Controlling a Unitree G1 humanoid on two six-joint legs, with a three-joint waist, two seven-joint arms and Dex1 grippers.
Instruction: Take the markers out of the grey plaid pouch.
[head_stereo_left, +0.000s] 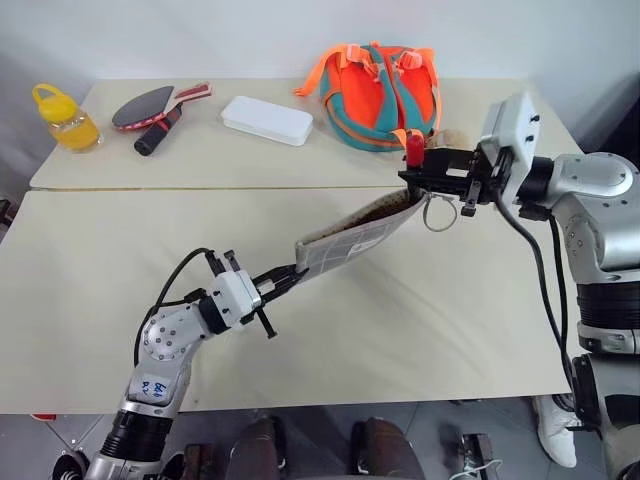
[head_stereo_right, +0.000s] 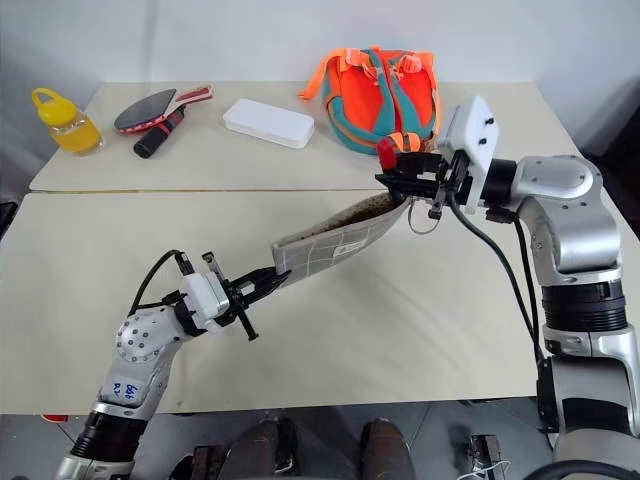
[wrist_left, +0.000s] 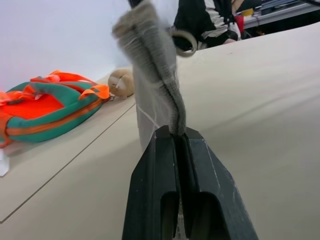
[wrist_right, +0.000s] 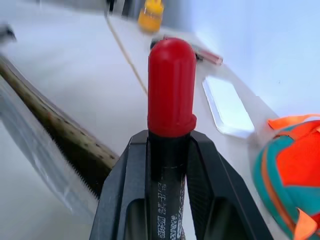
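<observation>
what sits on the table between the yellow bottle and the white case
A table tennis paddle with a red and black handle lies between the yellow bottle and the white case on the far table, seen in both eye views.

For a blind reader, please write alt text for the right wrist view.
The right claw is shut on a black marker with a red cap. Beside it lies the grey plaid pouch, open; beyond, a white case on the table.

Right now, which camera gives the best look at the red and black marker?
The right wrist view: the red and black marker stands close up, clamped between the right gripper fingers. Both eye views show just its small red cap above that gripper.
</observation>
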